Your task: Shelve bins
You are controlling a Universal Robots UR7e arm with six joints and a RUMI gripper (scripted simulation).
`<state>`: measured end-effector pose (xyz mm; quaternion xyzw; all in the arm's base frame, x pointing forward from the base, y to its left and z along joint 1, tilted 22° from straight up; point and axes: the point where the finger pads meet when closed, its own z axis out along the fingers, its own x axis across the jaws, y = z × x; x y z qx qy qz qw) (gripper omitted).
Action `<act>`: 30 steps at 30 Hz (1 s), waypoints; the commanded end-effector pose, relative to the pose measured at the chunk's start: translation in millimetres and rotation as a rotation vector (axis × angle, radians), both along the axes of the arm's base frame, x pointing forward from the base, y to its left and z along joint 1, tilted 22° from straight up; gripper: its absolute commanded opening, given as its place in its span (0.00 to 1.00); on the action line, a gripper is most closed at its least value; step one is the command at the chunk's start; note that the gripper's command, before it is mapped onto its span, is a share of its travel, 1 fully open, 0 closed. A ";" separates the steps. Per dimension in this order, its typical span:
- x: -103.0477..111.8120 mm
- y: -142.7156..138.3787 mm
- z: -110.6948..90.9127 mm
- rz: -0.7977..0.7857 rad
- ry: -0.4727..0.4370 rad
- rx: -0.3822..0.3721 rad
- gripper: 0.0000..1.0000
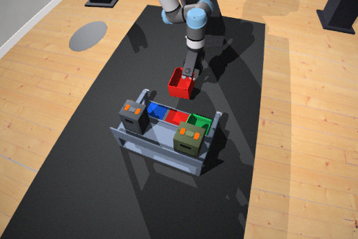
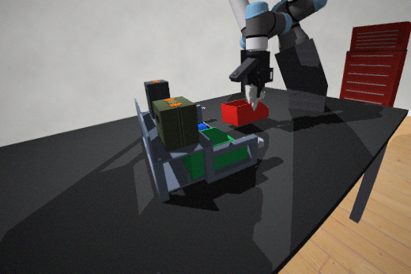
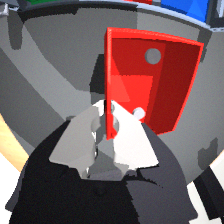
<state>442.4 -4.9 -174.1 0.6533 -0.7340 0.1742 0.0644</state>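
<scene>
The tool (image 1: 188,77) (image 2: 254,105) (image 3: 107,100) is pinching a side wall of the red bin (image 1: 180,91) (image 2: 237,115) (image 3: 172,75), its fingers nearly together with only that thin wall between them. The bin is hanging just above the black tabletop (image 1: 93,190) (image 2: 91,206) (image 3: 65,65), near the shelf (image 1: 161,136) (image 2: 209,163) (image 3: 207,26) but apart from it, and its inside is facing up toward the wrist view. Two small round grey shapes are showing inside the bin; whether they are loose parts, I cannot tell.

On the shelf, the red mark (image 1: 177,118) (image 3: 137,1) is lying bare between the blue mark (image 1: 156,111) (image 2: 202,126) (image 3: 185,7) and the green bin (image 1: 201,121) (image 2: 217,136) (image 3: 45,1). The green bin is sitting at the end of the row. Up on the shelf's top board, two cases with orange clasps are standing well apart — a dark grey case (image 1: 134,118) (image 2: 156,97) at the blue end, and an olive case (image 1: 188,141) (image 2: 178,123) at the green end.
</scene>
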 end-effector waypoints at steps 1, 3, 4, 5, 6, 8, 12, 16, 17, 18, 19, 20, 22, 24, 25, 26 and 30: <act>7.5 14.8 -5.0 -0.034 -0.011 0.002 0.00; 9.6 19.4 -6.7 -0.043 -0.014 0.004 0.00; 10.5 21.4 -7.4 -0.048 -0.016 0.004 0.00; 11.4 23.1 -8.0 -0.051 -0.017 0.005 0.00; 12.1 24.7 -8.6 -0.055 -0.018 0.005 0.00; 12.1 24.7 -8.6 -0.055 -0.018 0.005 0.00; 13.9 28.6 -10.0 -0.063 -0.021 0.006 0.00; 14.3 29.5 -10.3 -0.065 -0.022 0.007 0.00; 14.3 29.5 -10.3 -0.065 -0.022 0.007 0.00; 14.3 29.5 -10.3 -0.065 -0.022 0.007 0.00; 14.3 29.5 -10.3 -0.065 -0.022 0.007 0.00; 14.3 29.5 -10.3 -0.065 -0.022 0.007 0.00; 14.4 29.6 -10.3 -0.065 -0.022 0.007 0.00; 14.4 29.6 -10.4 -0.065 -0.022 0.007 0.00; 14.4 29.6 -10.4 -0.065 -0.022 0.007 0.00; 14.4 29.6 -10.4 -0.065 -0.022 0.007 0.00; 14.4 29.6 -10.4 -0.065 -0.022 0.007 0.00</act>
